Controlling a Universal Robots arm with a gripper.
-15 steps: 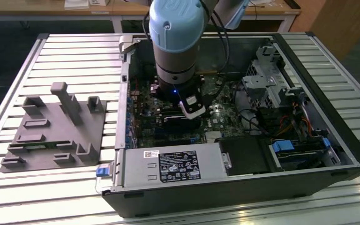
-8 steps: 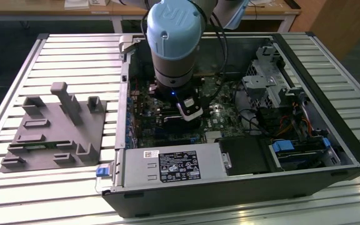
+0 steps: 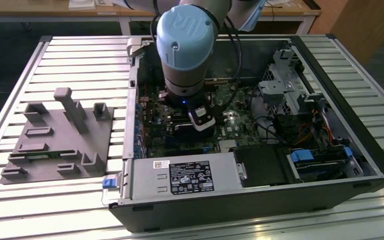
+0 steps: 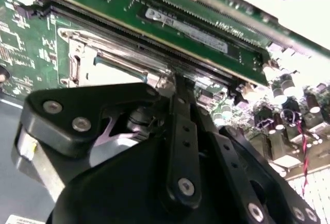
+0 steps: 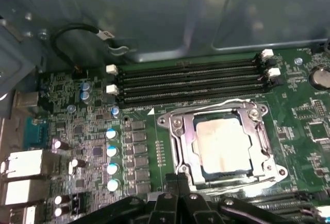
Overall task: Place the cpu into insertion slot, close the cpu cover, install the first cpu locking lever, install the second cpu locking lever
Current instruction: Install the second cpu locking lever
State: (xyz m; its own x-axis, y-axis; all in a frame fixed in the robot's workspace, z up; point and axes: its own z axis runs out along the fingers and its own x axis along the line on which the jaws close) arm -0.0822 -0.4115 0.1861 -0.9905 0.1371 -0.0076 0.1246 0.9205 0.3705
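Note:
In the first wrist view the cpu (image 5: 221, 144) lies flat in the insertion slot (image 5: 172, 123) on the green board, pale metal top up. The cpu cover (image 5: 187, 147), a silvery frame, lies down flat around it. A thin wire locking lever (image 5: 206, 108) runs along the socket's side nearest the memory slots. My gripper (image 5: 178, 178) is shut, its black fingertips together at the socket's opposite edge with nothing visible between them. The second wrist view shows the same gripper (image 4: 172, 80) touching down at the socket rim (image 4: 77, 38). In the exterior view the gripper (image 3: 202, 125) hangs low inside the open computer case.
Long black memory slots (image 5: 191, 80) run beside the socket, with blue-topped capacitors (image 5: 111, 152) and rear ports (image 5: 20, 167) further off. A black cable (image 5: 77, 33) loops by the case wall. A grey fixture block (image 3: 58, 135) sits on the slatted table; power supply (image 3: 178, 175) and drive cage (image 3: 285, 85) flank the board.

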